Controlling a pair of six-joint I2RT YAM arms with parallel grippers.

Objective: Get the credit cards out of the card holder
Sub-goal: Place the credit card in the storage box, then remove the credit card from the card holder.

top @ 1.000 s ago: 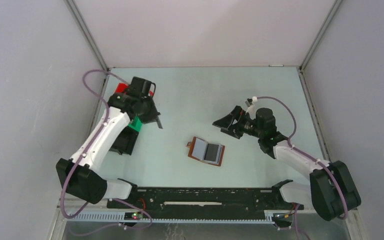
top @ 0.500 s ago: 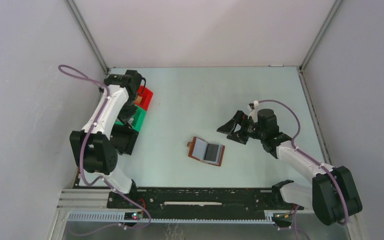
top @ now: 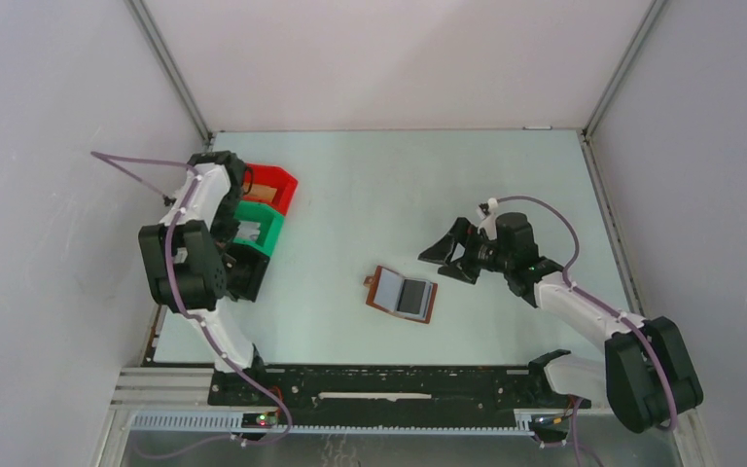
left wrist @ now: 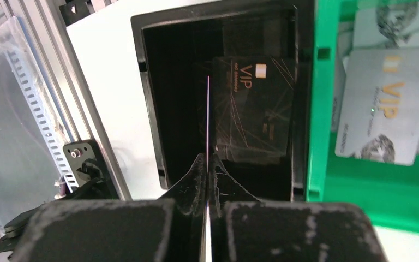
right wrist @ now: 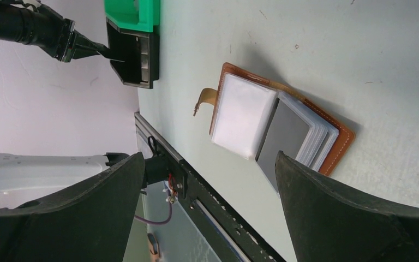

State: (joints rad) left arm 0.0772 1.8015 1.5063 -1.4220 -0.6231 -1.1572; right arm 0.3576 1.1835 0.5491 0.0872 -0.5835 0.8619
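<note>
**Top external and wrist views: one card over the bins, at least one left to pull**

The card holder (top: 402, 295) lies open near the middle of the tabletop (top: 399, 185), its strap tab pointing left. The left tool (left wrist: 207, 169) is pressed shut on a thin held card (left wrist: 208, 114), seen edge-on above the black bin (left wrist: 148, 93) at the left edge. The right tool (top: 435, 264) hangs wide open and empty, just right of the card holder and slightly farther back.

Progress, as judged: a dark card (left wrist: 253, 109) lies in the black bin and pale cards (left wrist: 384, 103) lie in the green bin (left wrist: 322, 109) beside it, so the work seems well along. The held card is not yet released, and a grey card (right wrist: 283, 136) sits in a sleeve on the holder's right half, so at least one pull is left.

The top view gives the layout, with the red bin (top: 274, 182) farthest, but hides the left tool under its arm. The left wrist view best shows the grip and the black and green bins' contents. Only the right wrist view shows the sleeves; whether more cards lie under them cannot be told.
</note>
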